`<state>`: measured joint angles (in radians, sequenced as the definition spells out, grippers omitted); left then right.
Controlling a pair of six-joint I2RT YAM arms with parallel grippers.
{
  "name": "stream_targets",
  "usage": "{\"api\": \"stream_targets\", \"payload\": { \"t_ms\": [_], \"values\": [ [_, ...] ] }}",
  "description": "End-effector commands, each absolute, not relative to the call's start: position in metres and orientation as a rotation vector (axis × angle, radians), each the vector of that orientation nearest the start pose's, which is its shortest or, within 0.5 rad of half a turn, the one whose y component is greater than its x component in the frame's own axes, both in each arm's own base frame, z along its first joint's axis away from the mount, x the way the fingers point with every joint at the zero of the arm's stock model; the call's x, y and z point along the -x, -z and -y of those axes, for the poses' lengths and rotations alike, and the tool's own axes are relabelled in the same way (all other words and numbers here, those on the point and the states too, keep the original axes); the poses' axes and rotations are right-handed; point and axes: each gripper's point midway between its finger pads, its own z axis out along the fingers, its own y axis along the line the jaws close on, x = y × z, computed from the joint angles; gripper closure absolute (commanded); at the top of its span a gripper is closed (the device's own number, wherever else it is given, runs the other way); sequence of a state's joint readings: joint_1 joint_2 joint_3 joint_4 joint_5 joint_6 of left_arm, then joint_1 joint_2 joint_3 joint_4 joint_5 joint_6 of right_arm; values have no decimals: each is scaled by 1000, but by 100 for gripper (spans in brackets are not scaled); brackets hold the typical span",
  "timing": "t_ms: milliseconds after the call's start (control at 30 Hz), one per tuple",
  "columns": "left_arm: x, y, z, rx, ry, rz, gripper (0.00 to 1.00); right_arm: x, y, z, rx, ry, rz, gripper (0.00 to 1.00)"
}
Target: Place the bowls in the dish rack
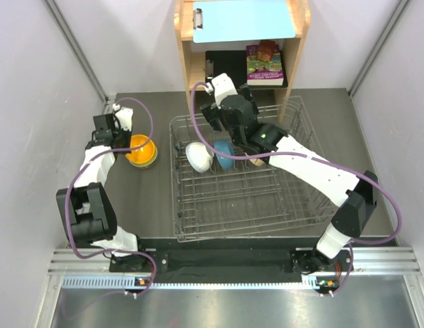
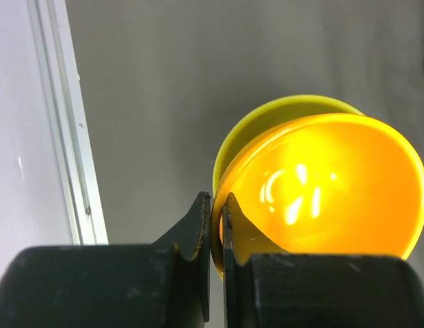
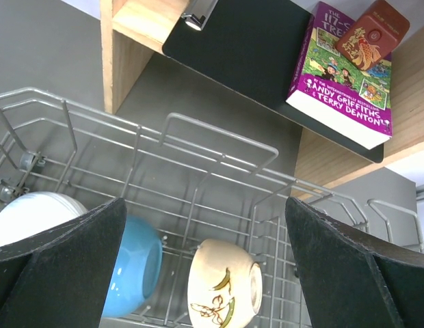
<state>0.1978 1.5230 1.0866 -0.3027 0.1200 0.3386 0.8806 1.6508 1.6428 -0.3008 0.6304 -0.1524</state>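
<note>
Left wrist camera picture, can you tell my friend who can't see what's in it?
The left end effector pinches the rim of a shiny orange bowl that sits nested in a lime green bowl on a grey table. A pale wall with a metal rail runs down the left side.

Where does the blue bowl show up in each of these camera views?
Top external: blue bowl on edge in the dish rack's far row, near mid-picture.
Left wrist: not in it.
Right wrist: lower left, in the rack.
Shared landmark: the white bowl just to its left in both.
</note>
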Motion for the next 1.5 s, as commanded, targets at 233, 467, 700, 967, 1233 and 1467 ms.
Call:
{"api": "stream_targets", "payload": {
  "t_ms": [233,467,700,967,1233,1467],
  "values": [
    [-400,-215,-54,-243,-38,-2084,100,-385,-340,-312,491,-85,-1755,2],
    [-358,-265,14,-513,272,-1878,100,-375,-322,-336,534,-516,-1865,2],
    [-320,-308,55,-629,443,-1713,100,-319,-317,-380,735,-1114,-1881,3],
    [-306,-336,77,-642,469,-1619,100,-265,-321,-414,894,-1475,-1838,1],
    [-302,-336,97,-664,523,-1615,100,-237,-313,-435,1001,-1669,-1821,0],
    [-297,-325,113,-693,529,-1623,100,-225,-310,-440,1034,-1833,-1800,0]
  ]
}}
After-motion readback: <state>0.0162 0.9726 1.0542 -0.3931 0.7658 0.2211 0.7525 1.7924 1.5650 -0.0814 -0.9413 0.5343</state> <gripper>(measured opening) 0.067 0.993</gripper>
